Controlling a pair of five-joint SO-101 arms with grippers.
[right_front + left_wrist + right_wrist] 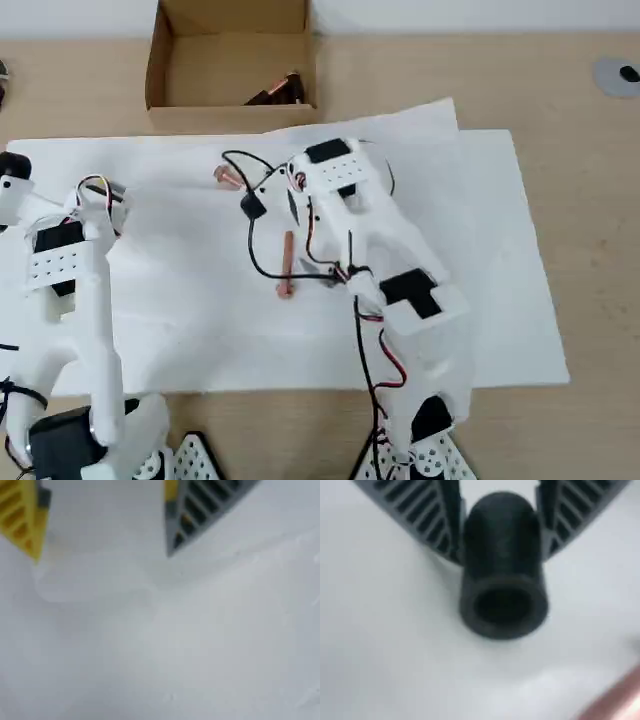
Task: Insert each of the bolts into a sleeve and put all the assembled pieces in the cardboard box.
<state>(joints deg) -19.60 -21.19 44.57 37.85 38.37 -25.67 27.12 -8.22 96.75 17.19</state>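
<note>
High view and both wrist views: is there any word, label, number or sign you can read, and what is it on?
No text can be read in any view. The cardboard box, the white paper sheet, the black sleeve and the copper bolt show no print.

The sleeve [502,605] is coloured black, the right gripper [501,550] ribbed dark grey. On the white sheet [480,250], a copper-coloured bolt [287,262] is seen.

wooden table [585,200], white paper sheets [480,300]
</note>
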